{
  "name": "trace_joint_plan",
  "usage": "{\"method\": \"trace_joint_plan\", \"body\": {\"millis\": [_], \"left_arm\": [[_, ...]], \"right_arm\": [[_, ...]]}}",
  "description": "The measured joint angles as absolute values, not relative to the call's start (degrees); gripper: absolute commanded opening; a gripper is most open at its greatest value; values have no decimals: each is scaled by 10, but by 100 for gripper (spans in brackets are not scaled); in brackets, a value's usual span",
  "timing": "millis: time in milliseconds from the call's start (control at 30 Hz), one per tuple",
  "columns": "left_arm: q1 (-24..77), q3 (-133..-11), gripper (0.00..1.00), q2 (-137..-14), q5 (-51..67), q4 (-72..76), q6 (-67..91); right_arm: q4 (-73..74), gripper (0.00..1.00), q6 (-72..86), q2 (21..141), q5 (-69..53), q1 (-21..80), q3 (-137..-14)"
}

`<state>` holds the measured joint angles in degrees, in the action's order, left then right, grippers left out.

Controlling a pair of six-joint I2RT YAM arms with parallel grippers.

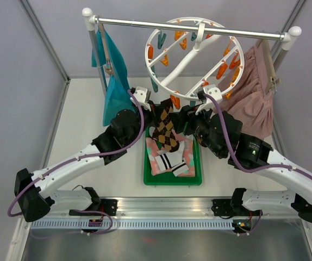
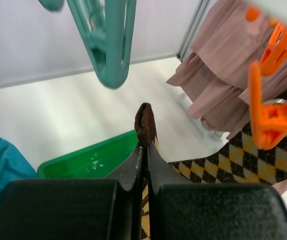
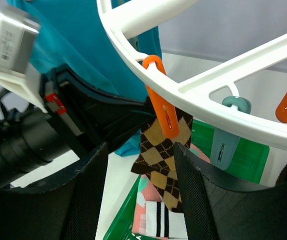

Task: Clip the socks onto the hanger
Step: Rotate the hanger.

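One white label [image 3: 7, 42] shows on the left arm's wrist housing, but its print is too blurred to read; no other writing can be made out.

The argyle sock [image 3: 158, 160] hangs lengthwise, its long axis close to upright. Its top end is under the near rim of the hanger [image 3: 198, 89] and its lower end points down at the green tray [image 1: 172, 182]. The left pincer [image 2: 144, 150] is closed tight on the sock's brown end. An orange clip [image 3: 162, 100] on the ring hangs in front of the sock's top; whether it bites the cloth cannot be told. The right pincer [image 3: 141, 147] stands open, both fingers to the right of the hanging sock.

A striped sock [image 1: 172, 162] and a pink sock [image 1: 155, 149] lie in the tray.

The hanger hooks over the rail [image 1: 188, 28], with a teal garment [image 1: 115, 92] just beside it on the left and a pink skirt [image 1: 251, 98] on the right. Both arms crowd the middle above the tray. Bare worktop [image 1: 80, 109] shows to either side of the tray.
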<state>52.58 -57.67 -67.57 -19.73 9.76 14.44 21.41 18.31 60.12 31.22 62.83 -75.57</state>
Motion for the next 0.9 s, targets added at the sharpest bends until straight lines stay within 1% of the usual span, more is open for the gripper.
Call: {"method": "trace_joint_plan", "body": {"millis": [167, 400, 533, 700, 900], "left_arm": [[526, -601, 2, -679, -209, 87, 144], [526, -601, 2, -678, -216, 63, 144], [526, -601, 2, -676, -222, 56, 144], [526, -603, 2, -671, -224, 53, 139], [526, -616, 2, -671, -224, 38, 133]], "right_arm": [[214, 61, 183, 604, 364, 628, -756], [215, 63, 182, 586, 470, 627, -753], [215, 65, 176, 577, 511, 618, -749], [218, 67, 170, 574, 530, 587, -747], [231, 68, 170, 574, 524, 531, -746]]}}
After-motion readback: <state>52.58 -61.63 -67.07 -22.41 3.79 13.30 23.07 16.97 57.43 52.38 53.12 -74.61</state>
